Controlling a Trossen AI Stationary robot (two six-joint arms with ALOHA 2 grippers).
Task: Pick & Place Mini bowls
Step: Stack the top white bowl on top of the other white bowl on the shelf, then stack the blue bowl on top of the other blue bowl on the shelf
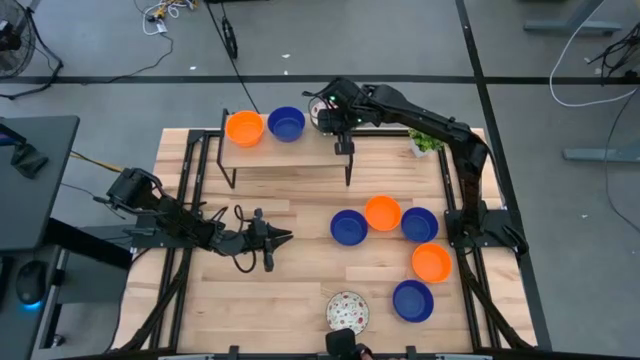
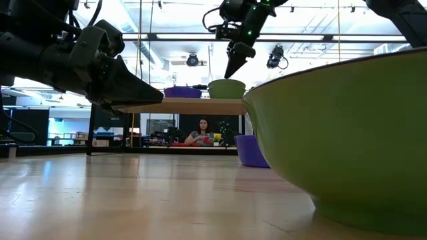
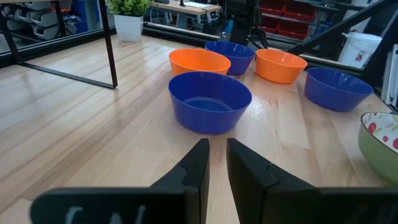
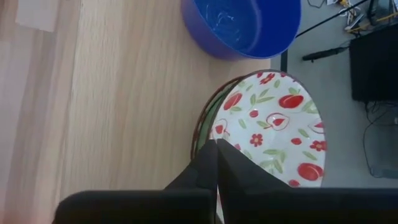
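My right gripper (image 1: 330, 110) is over the raised wooden shelf (image 1: 300, 150) at the table's far side, shut on a white mini bowl (image 4: 273, 130) with red and green pattern and a green outside. It shows on the shelf in the low view (image 2: 226, 88). An orange bowl (image 1: 245, 128) and a blue bowl (image 1: 286, 124) rest on the shelf to its left. My left gripper (image 1: 283, 238) is slightly open and empty, low over the table's left middle. Several more bowls rest on the table at the right. My right gripper pinches the patterned bowl's rim (image 4: 208, 134), one finger inside the bowl and one on its green outside. The fingers come from above, pointing down. The bowl stays mouth up at the shelf top; whether its base rests on the shelf I cannot tell.
On the table lie blue bowls (image 1: 348, 227), (image 1: 419, 224), (image 1: 412, 300), orange bowls (image 1: 382, 212), (image 1: 431, 262) and a patterned bowl (image 1: 347, 311) at the near edge. A small potted plant (image 1: 425, 143) stands at the far right. The shelf's dark legs (image 1: 348, 165) stand on the table.
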